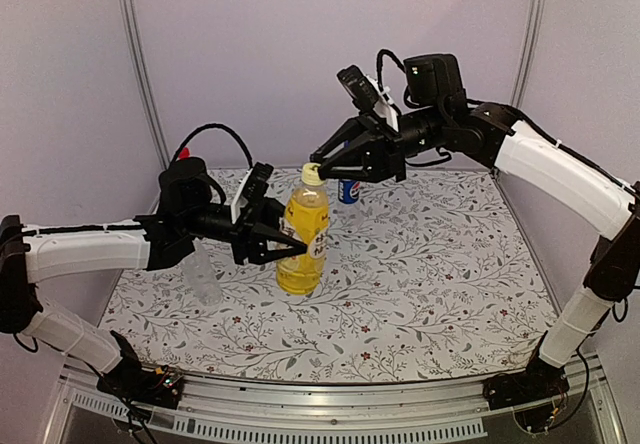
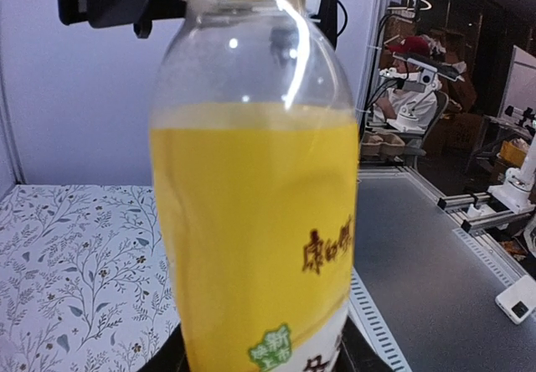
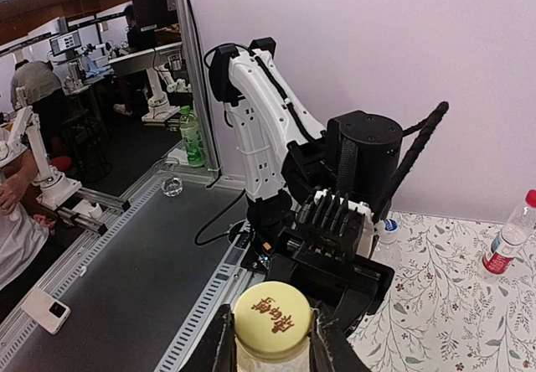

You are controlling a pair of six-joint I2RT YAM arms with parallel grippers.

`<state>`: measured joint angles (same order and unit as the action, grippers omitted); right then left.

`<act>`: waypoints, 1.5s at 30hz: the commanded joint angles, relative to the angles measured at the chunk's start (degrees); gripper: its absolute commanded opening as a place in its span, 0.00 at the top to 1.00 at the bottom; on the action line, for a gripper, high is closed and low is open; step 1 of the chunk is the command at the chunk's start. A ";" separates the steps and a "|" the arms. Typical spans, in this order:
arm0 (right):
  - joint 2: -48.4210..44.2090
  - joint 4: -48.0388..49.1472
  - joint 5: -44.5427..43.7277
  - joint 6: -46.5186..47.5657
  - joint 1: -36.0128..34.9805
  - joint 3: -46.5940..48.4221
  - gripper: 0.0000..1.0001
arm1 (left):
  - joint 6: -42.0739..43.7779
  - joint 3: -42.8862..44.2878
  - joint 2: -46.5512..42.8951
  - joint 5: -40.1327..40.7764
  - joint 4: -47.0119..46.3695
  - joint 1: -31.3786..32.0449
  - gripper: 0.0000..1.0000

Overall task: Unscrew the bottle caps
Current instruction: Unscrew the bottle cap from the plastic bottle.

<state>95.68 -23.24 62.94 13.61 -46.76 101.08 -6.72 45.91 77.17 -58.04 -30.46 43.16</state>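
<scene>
Over the table [image 1: 450, 274], left gripper [image 1: 290, 247] grasps the yellow bottle [image 1: 305, 226] mid-body; right gripper [image 1: 317, 163] is clamped on its cap [image 1: 312, 175]; bottle upright.

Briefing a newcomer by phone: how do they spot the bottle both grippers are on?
Near the middle of the flower-patterned table, the left gripper clamps a plastic bottle of yellow liquid. The right gripper pinches its pale yellow cap. No other bottle is yellow.
</scene>
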 commanded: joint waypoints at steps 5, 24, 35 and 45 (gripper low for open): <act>0.22 1.23 -10.49 -6.95 -0.26 1.62 0.48 | 3.28 1.84 -1.74 15.76 1.26 0.24 0.74; 1.34 10.68 -36.34 -29.52 -2.29 0.60 0.30 | 4.90 1.91 -3.86 42.53 5.85 4.57 0.77; 2.38 10.50 -37.10 -28.93 -2.98 -0.62 0.43 | 5.01 1.99 -4.11 42.74 6.20 4.57 0.77; 2.68 10.93 -36.08 -28.70 -2.99 -0.67 0.60 | 5.23 2.11 -3.97 42.79 6.44 4.65 0.77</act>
<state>97.84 -13.61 26.76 -15.38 -49.45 100.86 -2.26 46.46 74.52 -15.70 -24.47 47.11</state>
